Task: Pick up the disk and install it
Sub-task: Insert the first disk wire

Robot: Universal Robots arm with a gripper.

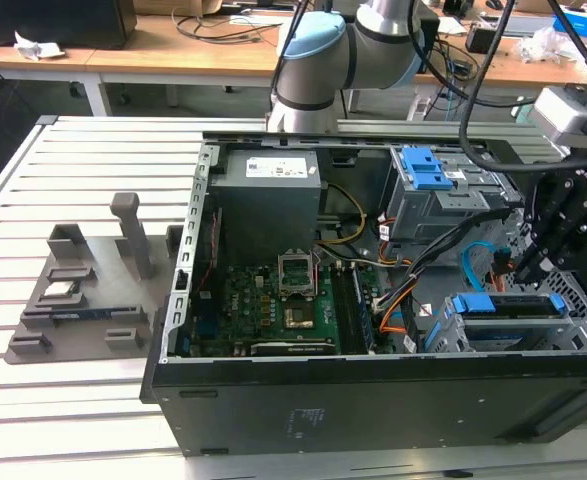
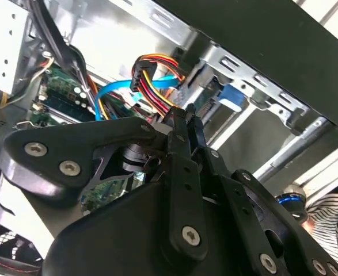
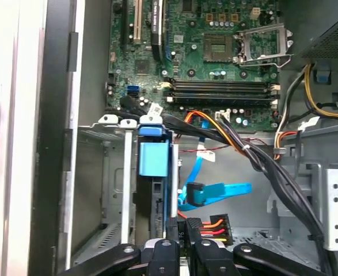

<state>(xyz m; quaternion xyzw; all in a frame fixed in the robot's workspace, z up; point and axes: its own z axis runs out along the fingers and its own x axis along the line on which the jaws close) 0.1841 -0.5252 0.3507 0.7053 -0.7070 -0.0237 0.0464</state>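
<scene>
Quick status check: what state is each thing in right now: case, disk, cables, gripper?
Gripper: shut, holding the power plug.
Computer case: lying on its side, side panel off.
Disk: slotted in the drive cage, blue bracket showing.
Blue data cable: plug loose, unconnected.
Power plug: unconnected, in the gripper.

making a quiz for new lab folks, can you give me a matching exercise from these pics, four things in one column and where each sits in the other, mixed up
Things
1. disk
2. gripper
3. grey parts holder
4. power supply

Places
A. on the slatted table outside the case, at the exterior view's left
B. slotted in the metal drive cage near the case's front edge, at the exterior view's right
C. just above the drive cage, beside the loose cables
D. inside the case behind the motherboard

Pairs: 1-B, 2-C, 3-A, 4-D
</scene>
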